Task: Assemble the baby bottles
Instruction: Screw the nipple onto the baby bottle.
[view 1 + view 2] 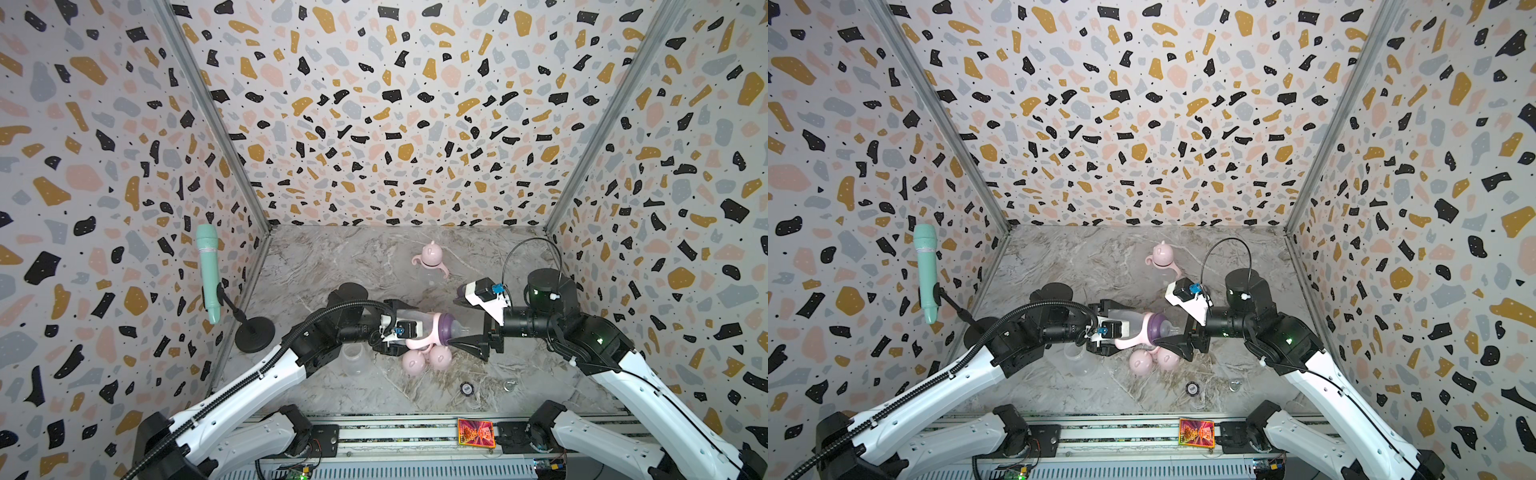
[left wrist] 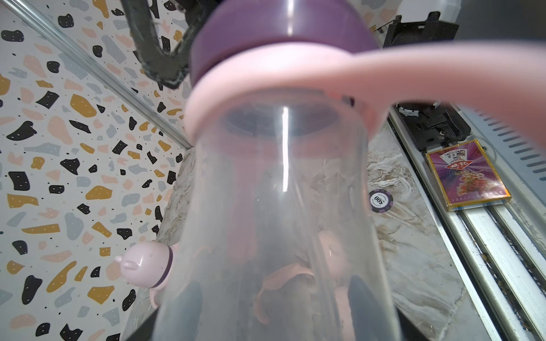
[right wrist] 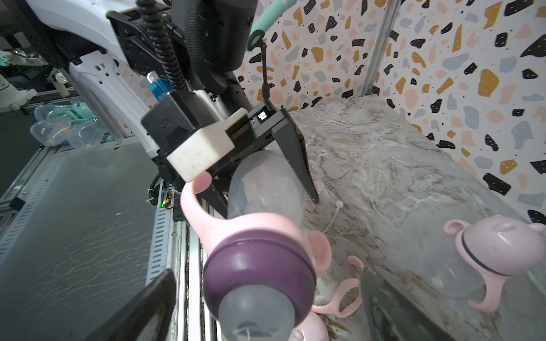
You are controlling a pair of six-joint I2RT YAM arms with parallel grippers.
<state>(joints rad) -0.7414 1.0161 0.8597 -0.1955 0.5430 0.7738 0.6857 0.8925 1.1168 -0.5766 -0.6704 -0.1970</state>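
My left gripper (image 1: pixel 409 328) is shut on the clear body of a baby bottle (image 1: pixel 424 326) and holds it level above the table. This bottle carries a pink two-handled ring (image 3: pixel 254 224) and a purple teat collar (image 1: pixel 445 327), its teat pointing at my right gripper (image 1: pixel 459 318). In the right wrist view the right gripper (image 3: pixel 267 273) stands open with the collar (image 3: pixel 260 268) between its jaws and a gap on each side. Two pink dome caps (image 1: pixel 413 362) (image 1: pixel 440 356) lie below. A capped bottle (image 1: pixel 432 255) stands at the back. A bare clear bottle (image 1: pixel 353 357) sits under the left arm.
A loose pink handle ring (image 3: pixel 339 298) lies by the caps. A poker chip (image 1: pixel 467 388) and a small metal ring (image 1: pixel 510 384) lie toward the front. A card box (image 1: pixel 476 432) rests on the front rail. The mint-green microphone (image 1: pixel 208 270) stands on its stand at the left wall.
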